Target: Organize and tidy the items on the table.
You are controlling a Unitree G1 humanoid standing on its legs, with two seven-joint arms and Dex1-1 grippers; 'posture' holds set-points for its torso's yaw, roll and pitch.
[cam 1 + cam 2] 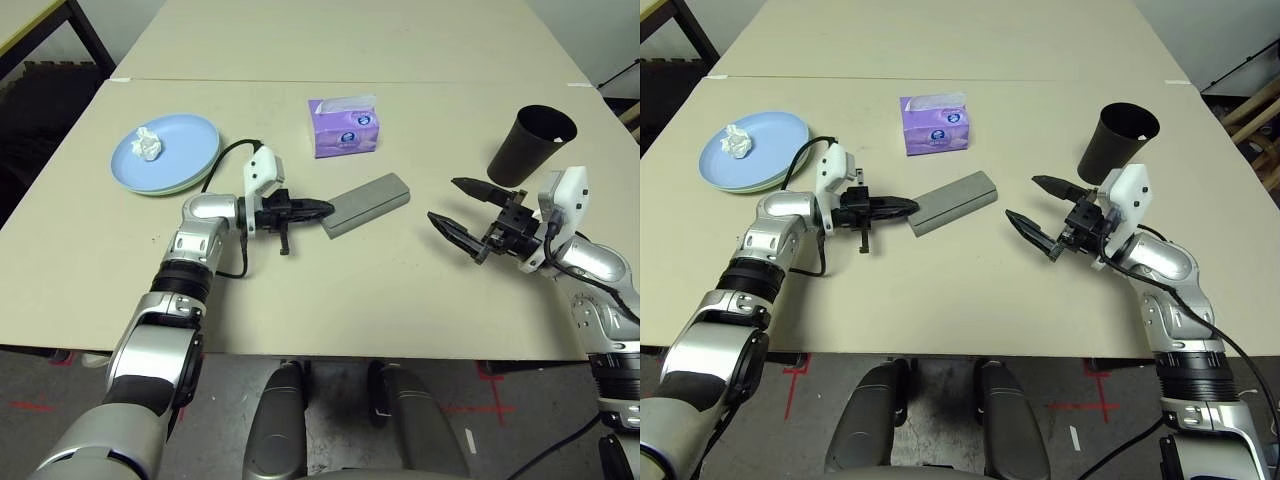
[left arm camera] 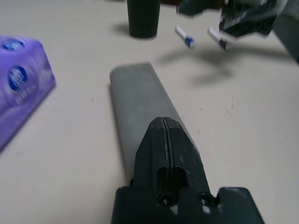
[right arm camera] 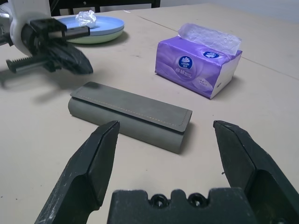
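At center frame we see a grey glasses case (image 1: 954, 202) lying at a slant on the beige table (image 1: 970, 290). Our left gripper (image 1: 908, 208), fingers pressed together, points at the case's lower-left end. Our right gripper (image 1: 1032, 208), at right of center, hangs with fingers spread wide. A black cup (image 1: 1118, 139) stands upper right, a purple tissue box (image 1: 934, 124) above center, and stacked plates (image 1: 752, 152) carrying a crumpled tissue (image 1: 737, 140) upper left.
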